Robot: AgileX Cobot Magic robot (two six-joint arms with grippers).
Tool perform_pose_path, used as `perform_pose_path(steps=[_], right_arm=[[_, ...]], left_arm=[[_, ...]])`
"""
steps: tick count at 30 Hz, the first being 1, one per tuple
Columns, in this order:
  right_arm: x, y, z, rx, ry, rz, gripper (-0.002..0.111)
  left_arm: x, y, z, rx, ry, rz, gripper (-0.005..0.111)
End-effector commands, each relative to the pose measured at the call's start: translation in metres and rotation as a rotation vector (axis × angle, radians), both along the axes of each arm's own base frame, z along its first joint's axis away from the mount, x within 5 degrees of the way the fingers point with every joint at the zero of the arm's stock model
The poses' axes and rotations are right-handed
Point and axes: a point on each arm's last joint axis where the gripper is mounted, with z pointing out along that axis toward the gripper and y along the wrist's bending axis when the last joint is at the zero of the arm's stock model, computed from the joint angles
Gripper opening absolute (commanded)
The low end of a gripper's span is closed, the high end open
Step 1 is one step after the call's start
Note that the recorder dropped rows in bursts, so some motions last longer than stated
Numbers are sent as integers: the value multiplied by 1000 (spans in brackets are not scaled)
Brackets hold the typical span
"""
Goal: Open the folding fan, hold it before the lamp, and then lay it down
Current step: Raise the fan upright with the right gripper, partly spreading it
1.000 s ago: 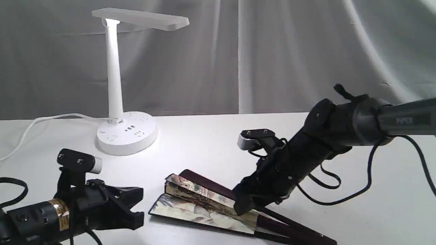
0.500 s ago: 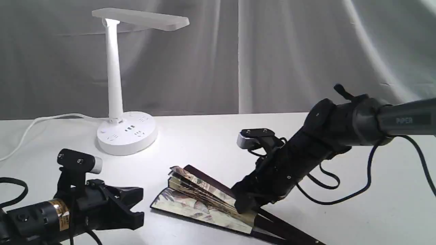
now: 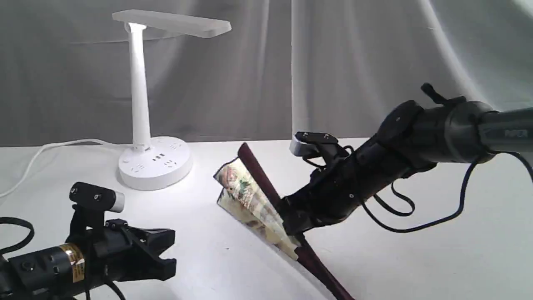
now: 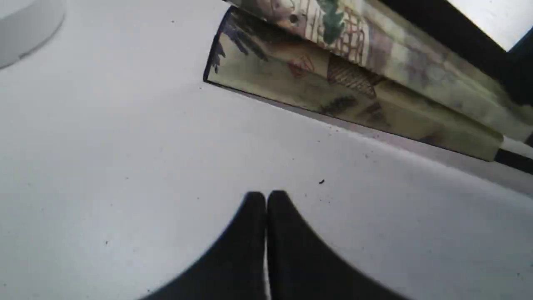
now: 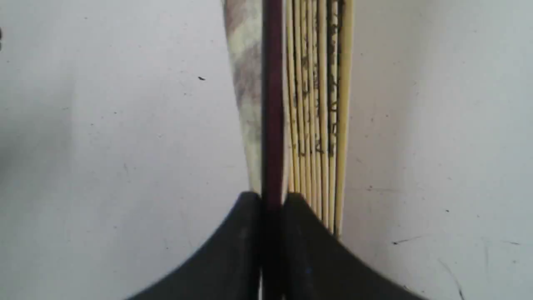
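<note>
The right gripper [image 5: 270, 199], having just clamped onto the folding fan's [image 3: 245, 196] maroon guard, is lifting it off the table [image 3: 416, 266], right of the lamp [image 3: 139, 91]. The fan is seemingly only partly spread, so opening is starting. The left gripper [image 4: 266, 198] is resting closed, empty.

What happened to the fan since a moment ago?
The right gripper closed on the fan by its maroon guard and lifted it. The fan lay flat before; now it tilts up, with its painted end raised and its pleats bunched closer. The left gripper stayed shut and still, and the lamp did not move.
</note>
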Motion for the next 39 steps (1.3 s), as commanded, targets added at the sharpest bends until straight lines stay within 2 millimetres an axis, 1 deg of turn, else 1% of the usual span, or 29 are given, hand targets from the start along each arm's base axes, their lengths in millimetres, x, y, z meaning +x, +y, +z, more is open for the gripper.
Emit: perform_pose_path(steps=[1,9,11,15,18,21,23,27,30,32,35,37,39], right_arm=[[-5,3,16,40,1,18,0],[-6,7,21,88,-3,27,0],[-9,10,24,140,10,60,0],[-19,19,38,326,63,168,0],[-23,23,44,403,76,209,0],[-21,22,43,392,57,203,0],[-19,22,41,369,37,187,0],[-13,15,31,245,-13,170,0],[-5,8,21,142,-17,46,0],[0,5,11,122,13,-30,0],[7,0,-15,174,107,-115,0],[12,-8,-33,245,190,-179,0],[16,-16,-41,348,243,-198,0]], left_arm=[[2,1,1,-34,4,52,0],[3,1,1,-189,110,164,0],[3,2,0,-225,145,194,0],[1,2,-1,-375,278,290,0],[2,1,0,-414,351,244,0],[5,4,3,-448,429,189,0],[7,11,7,-472,470,144,0],[9,28,13,-530,475,93,0],[11,41,14,-541,464,110,0],[11,46,14,-537,462,121,0],[10,46,13,-530,471,109,0],[7,43,14,-522,480,63,0],[5,42,14,-535,504,43,0]])
